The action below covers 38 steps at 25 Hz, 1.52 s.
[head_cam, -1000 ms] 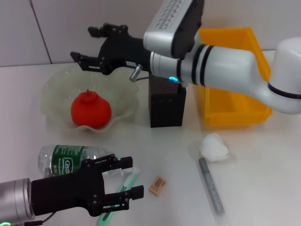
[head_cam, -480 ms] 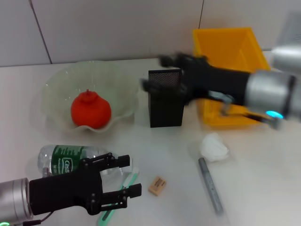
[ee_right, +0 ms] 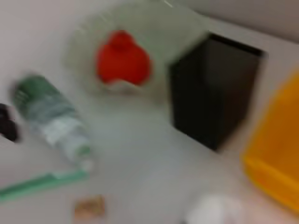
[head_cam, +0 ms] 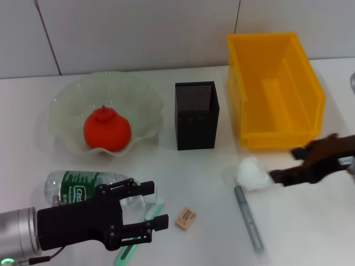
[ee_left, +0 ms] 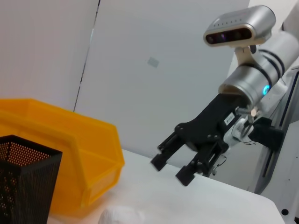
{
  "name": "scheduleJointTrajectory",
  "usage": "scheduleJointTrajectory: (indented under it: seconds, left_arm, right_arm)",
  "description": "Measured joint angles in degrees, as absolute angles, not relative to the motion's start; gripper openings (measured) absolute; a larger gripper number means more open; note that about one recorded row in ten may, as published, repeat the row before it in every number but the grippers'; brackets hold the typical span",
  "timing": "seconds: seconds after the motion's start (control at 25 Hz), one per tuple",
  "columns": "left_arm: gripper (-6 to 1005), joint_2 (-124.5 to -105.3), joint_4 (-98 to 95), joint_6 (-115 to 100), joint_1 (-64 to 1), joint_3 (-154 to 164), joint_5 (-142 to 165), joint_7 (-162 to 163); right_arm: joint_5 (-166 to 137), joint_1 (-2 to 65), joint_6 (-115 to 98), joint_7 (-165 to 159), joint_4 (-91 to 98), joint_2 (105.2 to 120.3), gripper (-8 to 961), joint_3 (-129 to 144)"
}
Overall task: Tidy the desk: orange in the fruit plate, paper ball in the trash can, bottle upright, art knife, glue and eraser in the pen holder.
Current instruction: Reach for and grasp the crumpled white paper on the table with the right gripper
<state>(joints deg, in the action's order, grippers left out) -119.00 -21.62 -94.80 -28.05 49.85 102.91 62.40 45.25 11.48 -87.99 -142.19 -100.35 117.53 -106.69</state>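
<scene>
1. Head view: right gripper (head_cam: pixel 282 167) low over the worktop (head_cam: pixel 310 221), fingers spread and holding nothing, tips just beside the paper ball (head_cam: pixel 253 173). Paper ball between the grey pen-shaped item (head_cam: pixel 248 219) and the yellow trash can (head_cam: pixel 274 88). Best done, by the look of it, by straddling the ball squarely before closing, then lifting clear of the bin wall. Orange (head_cam: pixel 107 129) already in the fruit plate (head_cam: pixel 66 105). Bottle (head_cam: pixel 83 187) on its side, long axis across the worktop, cap end toward the eraser (head_cam: pixel 186 217). Left gripper (head_cam: pixel 141 213) spread wide, empty, hovering near the bottle. Pen holder (head_cam: pixel 197 114) upright.

2. Left wrist view: right gripper (ee_left: pixel 173 170) seen from across the worktop, fingers apart, nothing between them, above the paper ball (ee_left: pixel 121 217).

3. Right wrist view: own fingers not shown. Bottle (ee_right: pixel 51 119) lying flat, green art knife beside it, eraser (ee_right: pixel 89 207) near.
</scene>
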Motion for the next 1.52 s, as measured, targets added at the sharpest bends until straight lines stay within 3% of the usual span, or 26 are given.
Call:
scheduleJointTrajectory:
  seconds: [0.2,0.44,1.52]
  left_arm:
    - [782,-119.0,-21.62,-94.72,-28.03,49.92,102.92,62.4]
    - [782,-119.0,-21.62,-94.85,-28.03,49.96,102.92,62.4]
    - [782,-118.91,-21.62,-95.98,-27.49,49.74,102.92,62.49]
  right_arm:
    - [38.05,15.78,-94.76,-149.9,-102.86,117.21,775,-107.59]
    - [35.58,18.75,-93.27,-151.44,-99.82,119.06,764,-106.56]
    - [32.89,26.83,-74.81,-151.41,-74.96,119.3,716,-98.79]
